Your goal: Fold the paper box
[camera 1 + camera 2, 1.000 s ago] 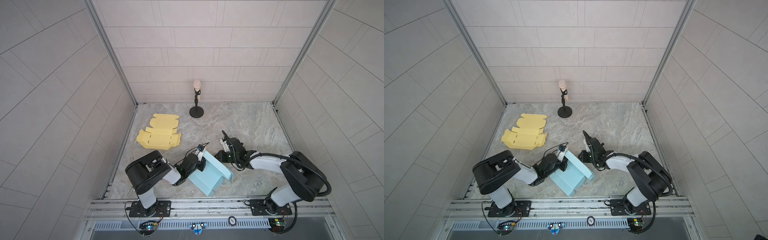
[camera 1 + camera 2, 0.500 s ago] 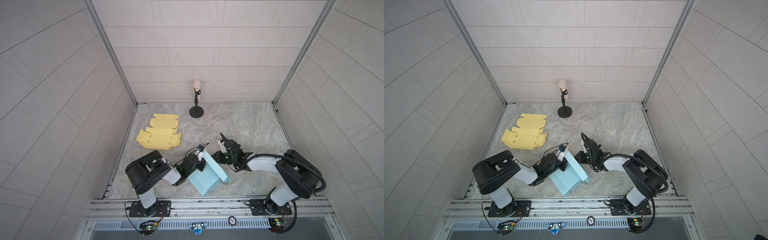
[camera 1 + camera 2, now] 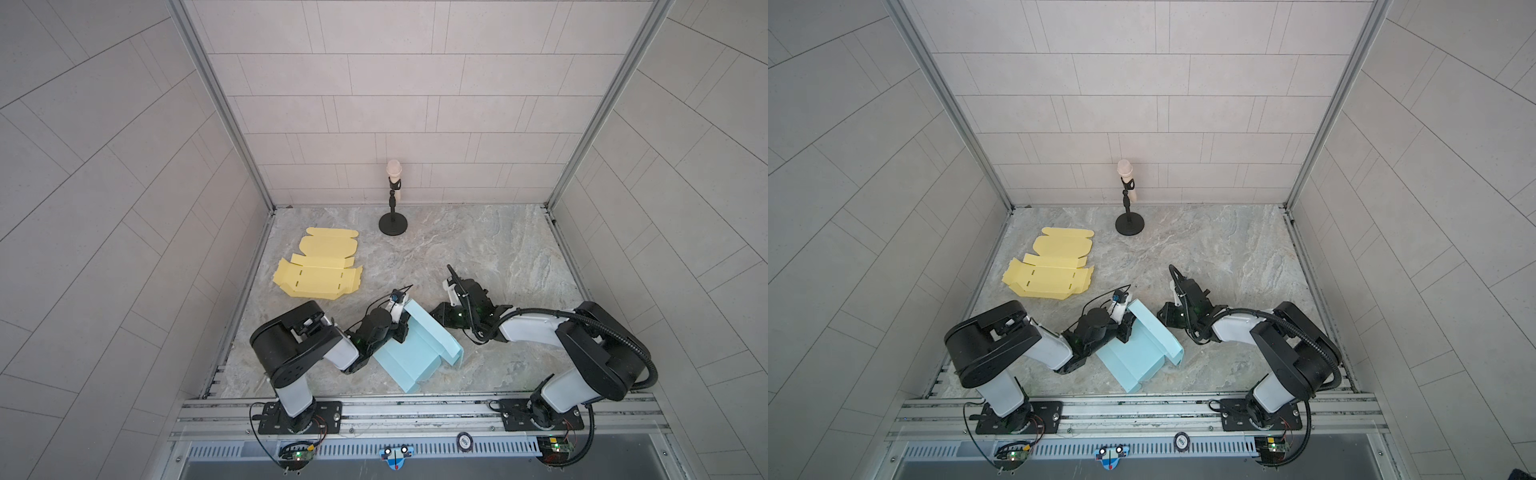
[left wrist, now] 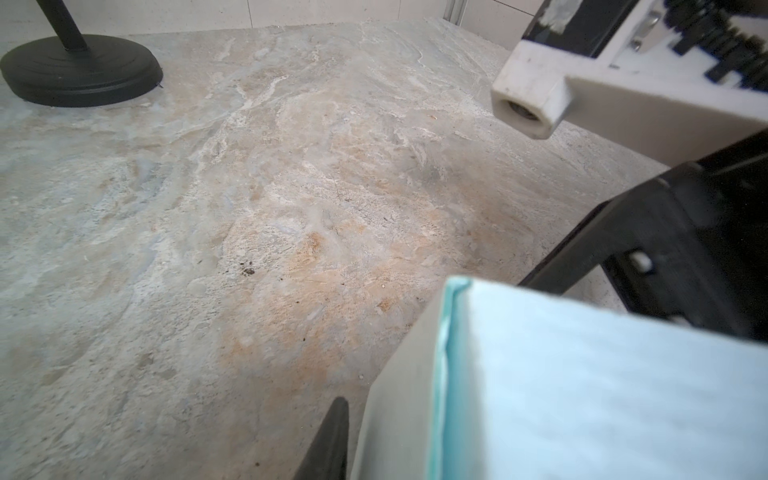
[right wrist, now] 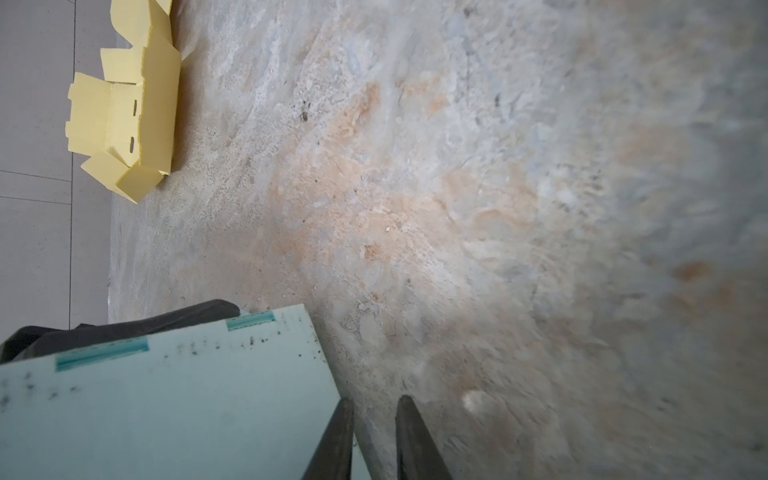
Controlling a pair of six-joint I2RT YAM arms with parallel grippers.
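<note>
Box (image 3: pixel 415 353) lies half-formed on the table (image 3: pixel 478 249), one wall raised. Left pincer (image 3: pixel 400 330) sits at that wall, apparently steadying it; one finger is hidden, so its grip cannot be told. Right pincer (image 5: pixel 375 400), narrowly spread and empty, stands just beside the box's corner, likely ready to press.

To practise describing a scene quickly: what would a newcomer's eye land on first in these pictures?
The half-folded pale blue paper box lies at the table's front, left gripper at its edge and right gripper beside it. An unfolded yellow box blank lies further back on the left; a microphone stand stands at the back.
</note>
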